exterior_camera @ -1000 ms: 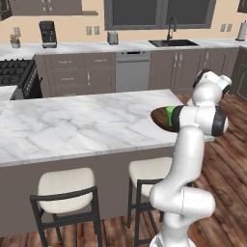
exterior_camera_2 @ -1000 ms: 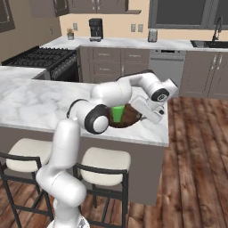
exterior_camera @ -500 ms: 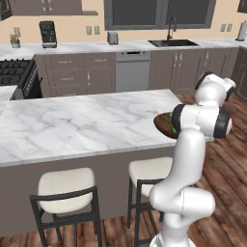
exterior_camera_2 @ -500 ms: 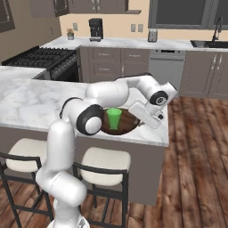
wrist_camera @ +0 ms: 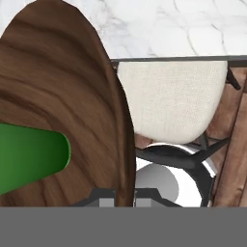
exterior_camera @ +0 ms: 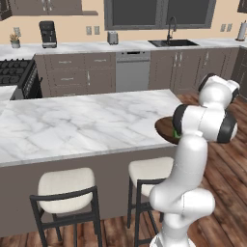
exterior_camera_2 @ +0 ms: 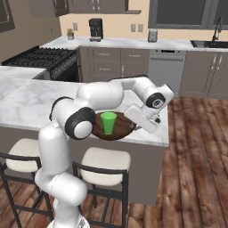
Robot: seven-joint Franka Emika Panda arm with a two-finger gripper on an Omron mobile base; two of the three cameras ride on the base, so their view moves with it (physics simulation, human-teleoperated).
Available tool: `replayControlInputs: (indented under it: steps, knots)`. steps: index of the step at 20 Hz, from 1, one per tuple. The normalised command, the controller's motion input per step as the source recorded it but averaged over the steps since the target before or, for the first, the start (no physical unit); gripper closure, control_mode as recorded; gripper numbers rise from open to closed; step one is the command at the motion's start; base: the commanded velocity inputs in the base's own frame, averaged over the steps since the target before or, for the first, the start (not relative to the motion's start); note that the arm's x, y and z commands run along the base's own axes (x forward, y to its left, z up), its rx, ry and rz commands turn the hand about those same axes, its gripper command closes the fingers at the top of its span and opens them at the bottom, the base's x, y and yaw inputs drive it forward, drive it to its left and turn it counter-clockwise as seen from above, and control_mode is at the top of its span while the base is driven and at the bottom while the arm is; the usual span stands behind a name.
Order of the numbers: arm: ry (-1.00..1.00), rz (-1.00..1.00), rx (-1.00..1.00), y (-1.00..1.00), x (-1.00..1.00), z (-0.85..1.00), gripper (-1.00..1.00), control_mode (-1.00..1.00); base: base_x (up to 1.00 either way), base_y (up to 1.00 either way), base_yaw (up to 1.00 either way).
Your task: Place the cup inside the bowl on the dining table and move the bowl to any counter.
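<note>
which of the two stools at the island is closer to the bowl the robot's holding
The right-hand stool, as seen from the left base view. It sits almost under the bowl that overhangs the island's end; the other stool stands farther left, under the middle of the dining table.

A home kitchen: marble island point(exterior_camera: 82, 123) with stools point(exterior_camera: 65, 185), stove point(exterior_camera_2: 42, 58), sink point(exterior_camera: 172, 43), dishwasher point(exterior_camera: 132, 72), cabinets point(exterior_camera: 72, 72).

Wood-grained bowl point(wrist_camera: 58, 96), smooth green cup point(exterior_camera_2: 108, 122), veined marble dining table point(exterior_camera: 72, 120)
</note>
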Motion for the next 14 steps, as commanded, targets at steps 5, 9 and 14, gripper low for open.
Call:
replayControlInputs:
  steps: [5, 9, 14]
  knots:
    - [0.00, 0.02, 0.00, 0.12, -0.50, 0.08, 1.00, -1.00, 0.00, 0.00, 0.00]
    - [0.00, 0.02, 0.00, 0.13, -0.39, 0.00, 1.00, -1.00, 0.00, 0.00, 0.00]
    - [0.00, 0.00, 0.00, 0.08, -0.15, 0.00, 1.00, -1.00, 0.00, 0.00, 0.00]
